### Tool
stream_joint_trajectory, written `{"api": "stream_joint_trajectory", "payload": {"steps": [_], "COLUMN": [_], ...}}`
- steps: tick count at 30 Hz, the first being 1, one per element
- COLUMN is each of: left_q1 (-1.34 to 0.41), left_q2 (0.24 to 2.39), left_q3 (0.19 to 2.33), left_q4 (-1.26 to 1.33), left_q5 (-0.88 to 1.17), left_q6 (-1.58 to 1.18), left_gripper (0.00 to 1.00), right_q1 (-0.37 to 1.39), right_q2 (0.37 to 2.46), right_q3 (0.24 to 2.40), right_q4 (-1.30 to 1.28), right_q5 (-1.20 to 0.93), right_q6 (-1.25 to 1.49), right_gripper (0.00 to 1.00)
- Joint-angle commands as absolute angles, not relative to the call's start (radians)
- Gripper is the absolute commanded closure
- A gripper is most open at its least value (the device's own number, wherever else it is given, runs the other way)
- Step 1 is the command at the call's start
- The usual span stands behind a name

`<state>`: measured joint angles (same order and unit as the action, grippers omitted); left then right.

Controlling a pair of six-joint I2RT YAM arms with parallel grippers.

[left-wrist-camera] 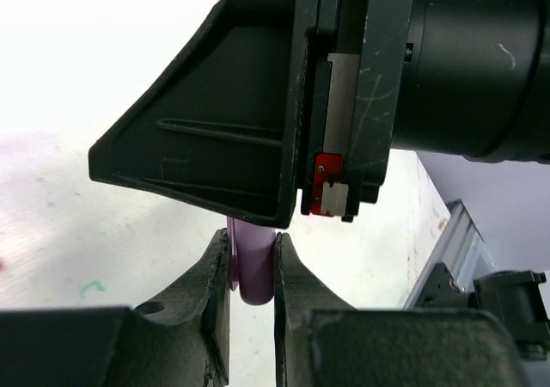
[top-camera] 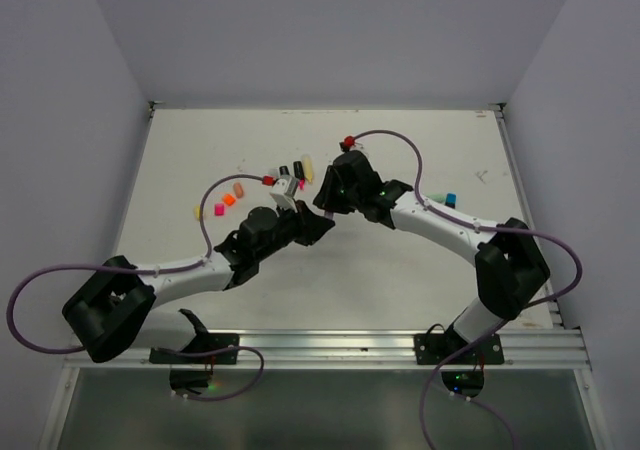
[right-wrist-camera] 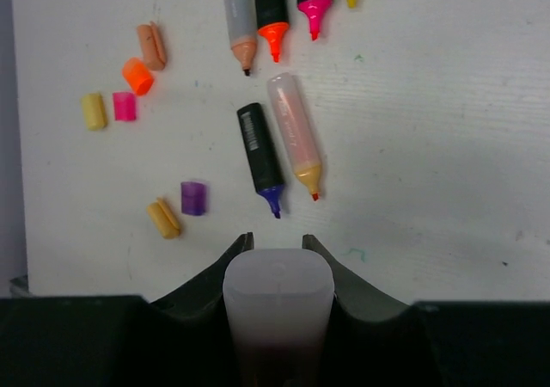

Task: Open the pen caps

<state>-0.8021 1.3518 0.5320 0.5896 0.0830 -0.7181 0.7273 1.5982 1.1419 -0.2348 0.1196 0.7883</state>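
My left gripper point(left-wrist-camera: 252, 241) is shut on a purple pen cap point(left-wrist-camera: 251, 271), its fingers pressed on both sides. The cap's upper end disappears behind the right gripper's black body point(left-wrist-camera: 241, 146) just above. My right gripper point(right-wrist-camera: 278, 241) is shut on a pale translucent highlighter body point(right-wrist-camera: 278, 301). In the top view the left gripper point(top-camera: 318, 226) and right gripper point(top-camera: 326, 206) meet tip to tip over mid-table. Loose pen caps lie on the table: peach point(right-wrist-camera: 152, 46), orange point(right-wrist-camera: 137, 76), yellow point(right-wrist-camera: 93, 111), pink point(right-wrist-camera: 125, 106), purple point(right-wrist-camera: 193, 198), tan point(right-wrist-camera: 163, 218).
Uncapped highlighters lie below the right gripper: a black one with a blue tip point(right-wrist-camera: 260, 157), a translucent one with an orange tip point(right-wrist-camera: 295, 135), and several more at the far edge point(right-wrist-camera: 271, 13). A teal item point(top-camera: 451, 199) sits by the right arm. White walls enclose the table point(top-camera: 420, 150).
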Motion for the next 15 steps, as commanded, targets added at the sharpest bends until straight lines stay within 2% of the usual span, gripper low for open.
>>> {"api": "stream_joint_trajectory", "payload": {"steps": [1, 8, 14, 15], "left_q1": [-0.799, -0.764, -0.701, -0.692], "left_q2": [1.246, 1.037, 0.928, 0.917], "left_q3": [0.448, 0.367, 0.383, 0.396], "left_q4": [0.510, 0.333, 0.135, 0.041], "left_q5": [0.088, 0.005, -0.124, -0.214], "left_q6": [-0.661, -0.650, -0.661, -0.698], "left_gripper": [1.00, 1.00, 1.00, 1.00], "right_q1": [0.654, 0.563, 0.558, 0.558], "right_q2": [1.650, 1.770, 1.824, 1.833], "right_q3": [1.268, 1.531, 1.566, 1.568], "right_q4": [-0.195, -0.233, -0.241, -0.241], "right_q5": [0.259, 0.198, 0.129, 0.108], "right_q6": [0.686, 0.637, 0.611, 0.601], "right_gripper": [1.00, 1.00, 1.00, 1.00]}}
